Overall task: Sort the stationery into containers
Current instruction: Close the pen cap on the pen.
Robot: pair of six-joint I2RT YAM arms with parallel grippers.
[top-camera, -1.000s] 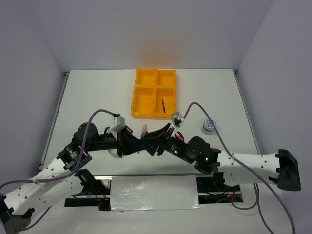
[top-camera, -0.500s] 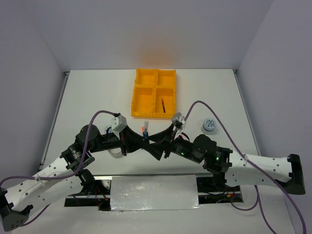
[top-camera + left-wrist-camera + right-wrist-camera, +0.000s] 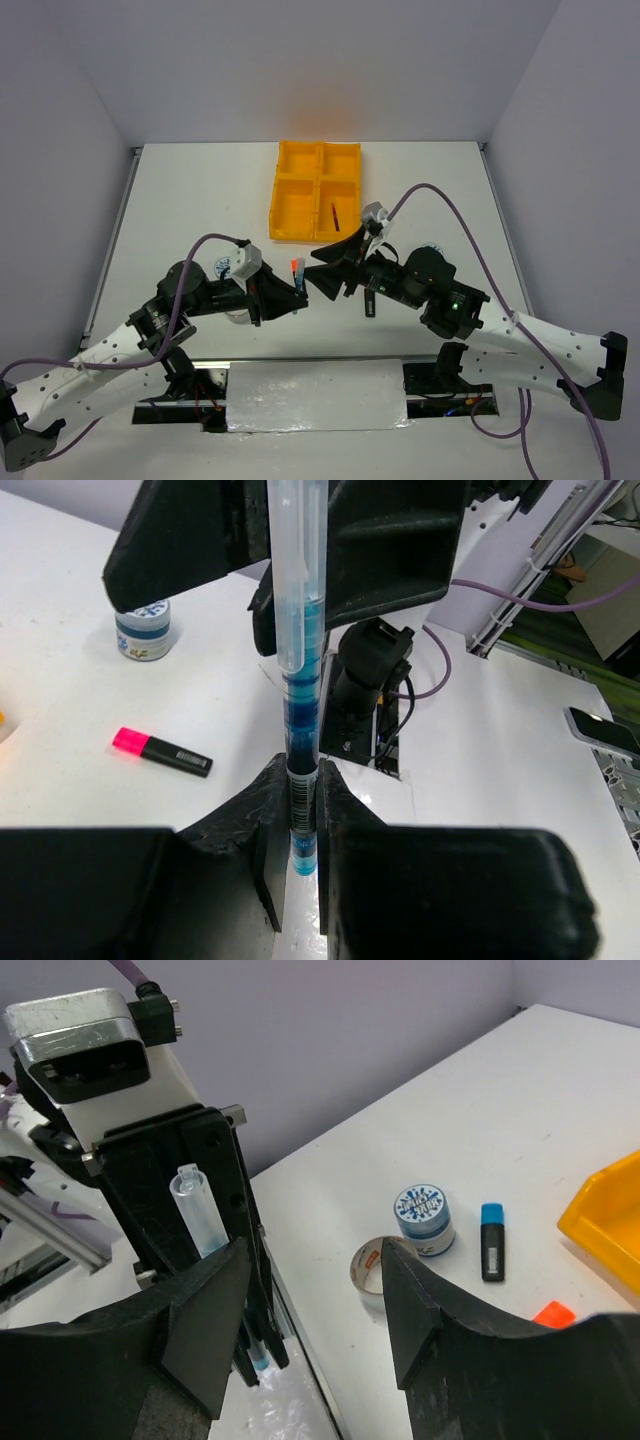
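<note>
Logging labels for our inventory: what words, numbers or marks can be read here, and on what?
No text reads clearly.
Teal pen: barcode on the barrel, digits too small.
Pink highlighter: pale print on the black barrel, too small.
Round roll: blue-white lid print, blurred.
Tape ring: reddish mark inside, unreadable.

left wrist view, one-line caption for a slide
Left tool shut on the teal pen; pink highlighter and blue-white roll lie on the table beyond.

The left arm (image 3: 95, 352) and right arm (image 3: 545, 335) are showing white shells and black joints, each trailing purple cables (image 3: 425, 186); a green lamp (image 3: 452, 297) is glowing.
</note>
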